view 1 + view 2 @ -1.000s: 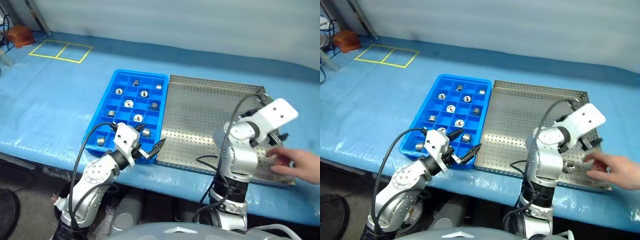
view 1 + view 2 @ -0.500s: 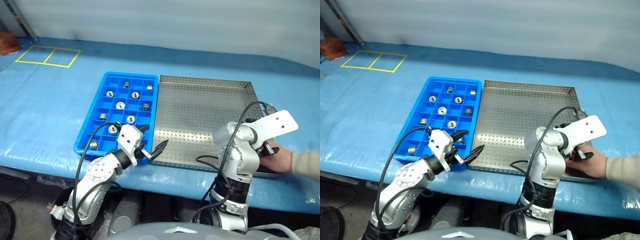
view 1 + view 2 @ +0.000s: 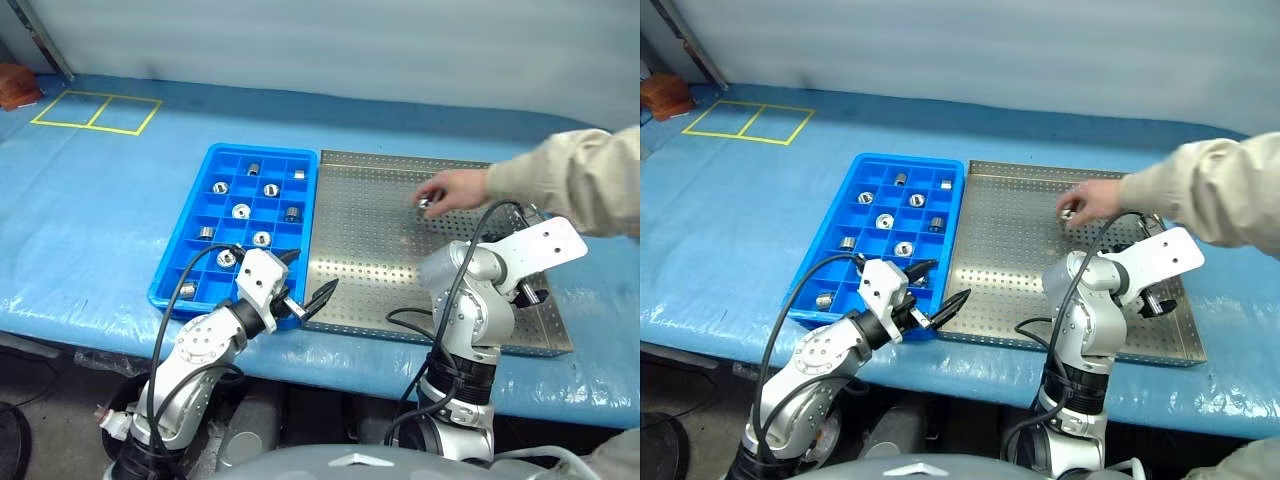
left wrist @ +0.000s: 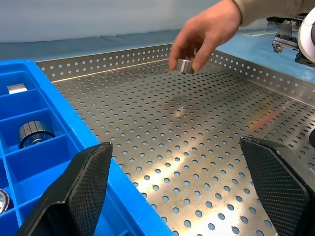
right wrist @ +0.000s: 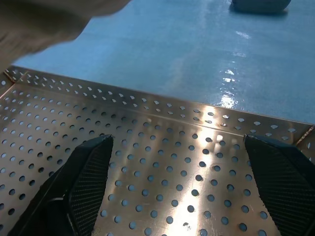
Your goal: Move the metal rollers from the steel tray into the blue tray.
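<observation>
Roller (image 4: 185, 65) in a person's hand (image 4: 204, 37) above the steel tray (image 4: 206, 162), beyond both empty, wide-open jaws

The right gripper (image 5: 189, 196) hangs with its jaws spread wide over the bare, perforated floor of the steel tray (image 5: 147, 162). Beyond the jaws the tray's low rim (image 5: 162, 104) crosses the scene, and past it lies the blue-covered counter (image 5: 197, 44). A person's pale sleeve (image 5: 44, 22) reaches in above the far end of the tray.
</observation>
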{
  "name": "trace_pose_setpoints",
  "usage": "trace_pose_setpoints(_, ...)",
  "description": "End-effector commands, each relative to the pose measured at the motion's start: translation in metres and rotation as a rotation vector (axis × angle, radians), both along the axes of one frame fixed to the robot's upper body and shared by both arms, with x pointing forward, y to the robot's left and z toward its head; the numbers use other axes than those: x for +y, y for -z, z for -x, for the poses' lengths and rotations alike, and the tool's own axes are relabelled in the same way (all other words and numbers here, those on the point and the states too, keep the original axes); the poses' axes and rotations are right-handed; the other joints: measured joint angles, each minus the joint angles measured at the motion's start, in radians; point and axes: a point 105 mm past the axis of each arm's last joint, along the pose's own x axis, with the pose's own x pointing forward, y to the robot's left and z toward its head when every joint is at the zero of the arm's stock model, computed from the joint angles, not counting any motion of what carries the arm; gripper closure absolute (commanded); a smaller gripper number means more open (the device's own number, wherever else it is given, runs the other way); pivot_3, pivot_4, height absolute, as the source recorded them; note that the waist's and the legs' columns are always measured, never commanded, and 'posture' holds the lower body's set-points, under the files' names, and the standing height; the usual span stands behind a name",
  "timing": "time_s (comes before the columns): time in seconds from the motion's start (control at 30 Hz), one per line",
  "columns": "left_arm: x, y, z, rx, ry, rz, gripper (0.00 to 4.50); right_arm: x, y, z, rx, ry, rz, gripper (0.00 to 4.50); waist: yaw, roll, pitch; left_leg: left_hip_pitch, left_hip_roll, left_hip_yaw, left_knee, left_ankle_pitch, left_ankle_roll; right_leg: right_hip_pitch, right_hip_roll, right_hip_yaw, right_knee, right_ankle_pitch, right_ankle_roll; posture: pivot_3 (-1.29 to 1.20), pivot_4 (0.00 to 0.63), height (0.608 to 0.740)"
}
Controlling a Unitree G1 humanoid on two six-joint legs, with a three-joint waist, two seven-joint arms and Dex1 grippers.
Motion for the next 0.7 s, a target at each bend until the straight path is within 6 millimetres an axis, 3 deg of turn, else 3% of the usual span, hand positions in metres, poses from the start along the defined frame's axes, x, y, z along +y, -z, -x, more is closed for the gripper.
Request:
trace_pose_setpoints(0.03, -0.005, -0.009, 0.001, -0.049, 0.014, 0.009, 0.0, 0.051, 0.04, 0.013, 0.1, -0.073, -0.224, 0.02, 0.0, 0.0, 0.0, 0.0, 0.0, 0.0, 0.0, 0.0, 0.0, 0.0, 0.0, 0.0, 0.0, 0.0, 0.0, 0.18, 0.15, 0.74)
trace_pose_setpoints(0.4, -0.011, -0.009, 0.0, -0.058, 0.024, 0.02, 0.0, 0.039, 0.041, 0.008, 0.096, -0.061, -0.221, 0.02, 0.001, 0.0, 0.0, 0.0, 0.0, 0.0, 0.0, 0.0, 0.0, 0.0, 0.0, 0.0, 0.0, 0.0, 0.0, 0.19, 0.15, 0.74)
trace_pose_setpoints(0.57, -0.011, -0.008, -0.001, -0.069, 0.015, 0.005, 0.0, 0.038, 0.034, -0.005, 0.113, -0.206, -0.131, 0.02, 0.001, 0.0, 0.0, 0.0, 0.0, 0.0, 0.0, 0.0, 0.0, 0.0, 0.0, 0.0, 0.0, 0.0, 0.0, 0.19, 0.15, 0.74)
trace_pose_setpoints(0.7, -0.012, -0.007, 0.0, -0.067, 0.013, 0.005, 0.0, 0.049, 0.03, -0.021, 0.083, -0.398, -0.144, 0.02, 0.002, 0.0, 0.0, 0.0, 0.0, 0.0, 0.0, 0.0, 0.0, 0.0, 0.0, 0.0, 0.0, 0.0, 0.0, 0.21, 0.15, 0.74)
